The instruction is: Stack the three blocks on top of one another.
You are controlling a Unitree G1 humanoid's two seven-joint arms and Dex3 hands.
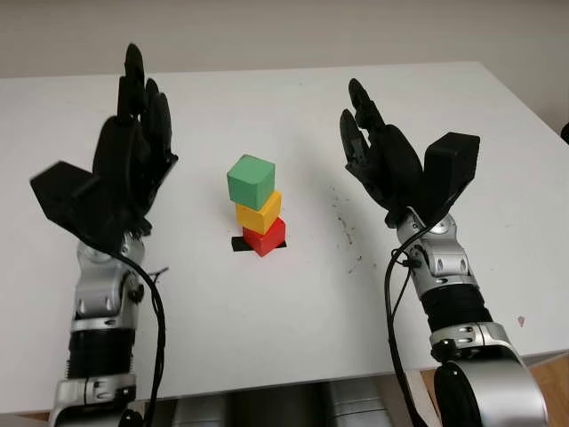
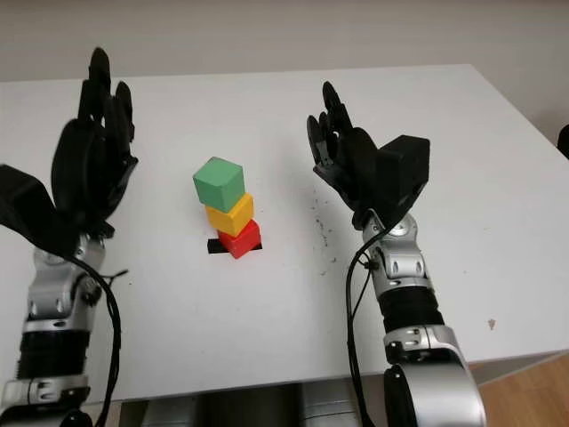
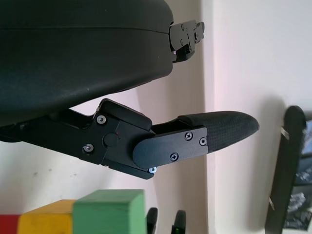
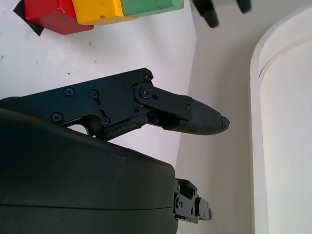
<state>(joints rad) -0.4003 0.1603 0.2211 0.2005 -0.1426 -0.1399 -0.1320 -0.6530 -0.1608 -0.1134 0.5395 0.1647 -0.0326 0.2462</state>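
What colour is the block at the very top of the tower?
Green. The top block shows best in the left eye view, sitting on the yellow block.

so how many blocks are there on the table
3, all in one stack mid-table: the red block at the bottom on a black mark, the yellow block on it, the green block on top. None seem hidden.

Black robot hand (image 1: 133,147), silver forearms, cables

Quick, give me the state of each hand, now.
Left hand: open, holding nothing, raised left of the block stack.
Right hand: open, holding nothing, raised right of the stack.
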